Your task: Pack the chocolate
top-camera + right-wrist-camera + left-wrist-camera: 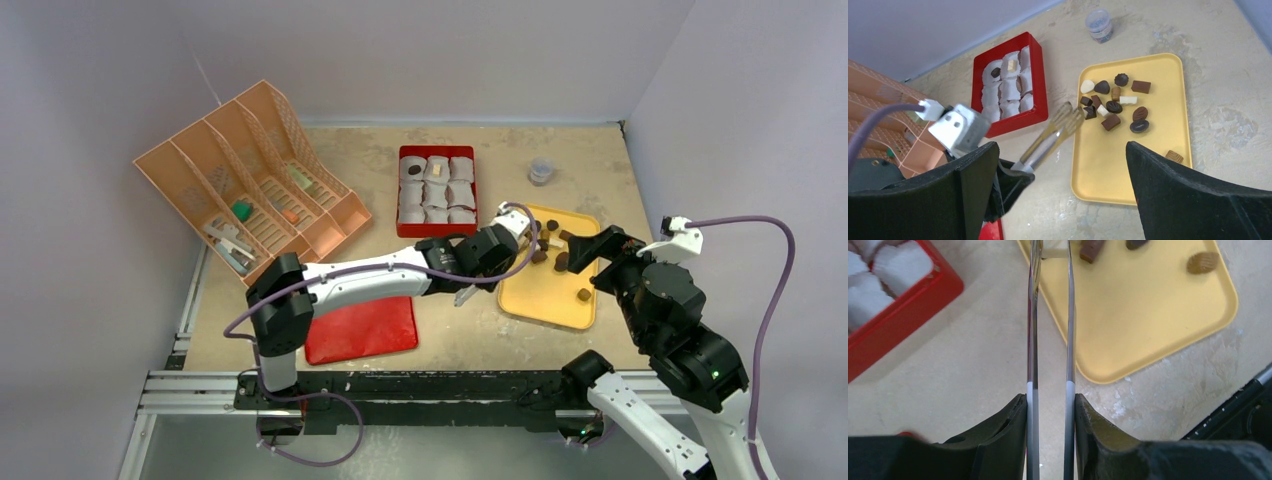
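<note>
Several chocolate pieces (1113, 107), dark brown, tan and white, lie clustered at the far end of a yellow tray (1128, 170); one tan piece (1174, 156) lies apart near its right edge. A red box (1038, 80) of white paper cups holds a dark piece (996, 72) and a tan cube (1010, 65). My left gripper (1051, 397) is shut on metal tongs (1033, 315), whose tips (1070, 115) reach the tray's left edge. A cream piece (1053, 252) shows between the blades; I cannot tell if it is gripped. My right gripper (1062, 145) is open and empty above the tray.
A small grey jar (541, 171) stands behind the tray (545, 300). An orange slotted organizer (250, 180) with small items fills the back left. A red pad (362, 328) lies at the front under the left arm. The red box (437, 150) sits mid-table.
</note>
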Tool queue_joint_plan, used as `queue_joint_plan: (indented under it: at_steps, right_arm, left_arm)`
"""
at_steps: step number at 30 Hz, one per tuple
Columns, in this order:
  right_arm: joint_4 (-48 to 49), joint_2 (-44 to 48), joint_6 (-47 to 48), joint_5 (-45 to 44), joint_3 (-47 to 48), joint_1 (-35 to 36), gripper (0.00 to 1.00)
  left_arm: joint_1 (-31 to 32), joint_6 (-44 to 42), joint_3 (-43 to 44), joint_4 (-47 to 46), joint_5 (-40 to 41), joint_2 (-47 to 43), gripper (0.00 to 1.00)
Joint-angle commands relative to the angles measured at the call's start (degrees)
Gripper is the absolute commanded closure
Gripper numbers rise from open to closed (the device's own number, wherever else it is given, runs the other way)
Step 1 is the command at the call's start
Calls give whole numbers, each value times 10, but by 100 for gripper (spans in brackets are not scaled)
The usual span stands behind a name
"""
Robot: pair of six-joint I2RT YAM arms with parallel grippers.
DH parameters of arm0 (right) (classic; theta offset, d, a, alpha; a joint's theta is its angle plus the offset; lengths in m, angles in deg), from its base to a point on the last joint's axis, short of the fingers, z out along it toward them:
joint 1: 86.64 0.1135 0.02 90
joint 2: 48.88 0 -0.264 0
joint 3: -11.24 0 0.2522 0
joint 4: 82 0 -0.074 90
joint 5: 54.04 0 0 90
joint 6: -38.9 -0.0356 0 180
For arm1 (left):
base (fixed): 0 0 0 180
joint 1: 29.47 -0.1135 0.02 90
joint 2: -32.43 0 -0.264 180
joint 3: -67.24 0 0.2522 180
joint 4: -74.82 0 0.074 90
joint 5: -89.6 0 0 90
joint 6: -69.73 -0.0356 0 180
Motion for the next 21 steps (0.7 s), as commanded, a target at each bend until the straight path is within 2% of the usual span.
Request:
queue_joint_plan:
  at_steps: [1, 8, 21]
  right_arm:
    - [20, -7, 5, 0, 4, -3, 1]
    - [20, -8, 3, 8, 0, -3, 1]
    - [19, -10, -2, 14, 1, -2, 1]
  left_arm:
    - [-37, 5, 54, 6, 62, -51, 77]
    - [-125, -3, 87, 16, 63, -45, 77]
    - [-227, -22, 189, 5, 54, 64, 78]
